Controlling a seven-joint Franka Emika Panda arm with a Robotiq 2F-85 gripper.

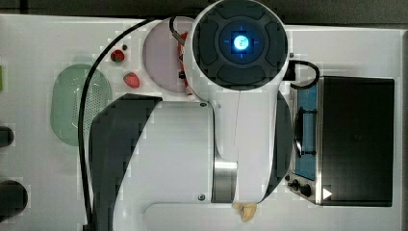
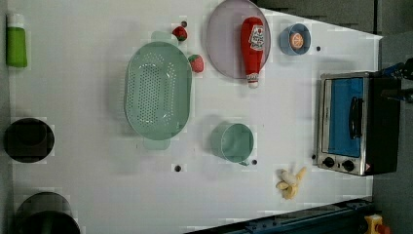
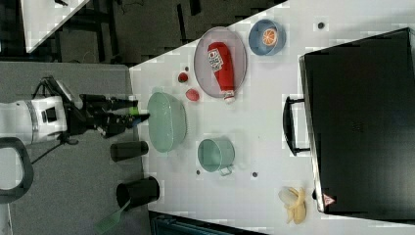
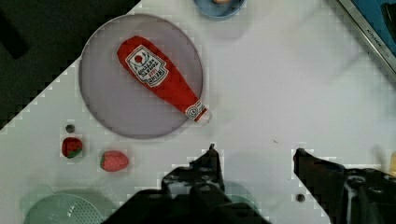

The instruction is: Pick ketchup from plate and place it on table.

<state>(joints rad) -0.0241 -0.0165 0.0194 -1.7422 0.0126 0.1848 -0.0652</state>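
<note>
Hiding behind arm in top view, ketchup (image 4: 161, 78) on plate (image 4: 108, 105), cap prob. overhanging, jaws (image 4: 254, 156) apart, empty.

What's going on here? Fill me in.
A robot arm is set to move the ketchup off the plate onto the table. Nothing is held yet: the gripper hangs open above the table, short of the bottle. The ketchup lies on its side on the plate, its cap poking past the rim.

White table (image 2: 97, 195) held plate (image 2: 224, 44), green basket (image 2: 157, 90), mug (image 2: 236, 142), toaster oven (image 2: 353, 123). Two strawberries (image 2: 196, 63), blue dish (image 2: 294, 40), banana (image 2: 290, 183) lay there too.
</note>
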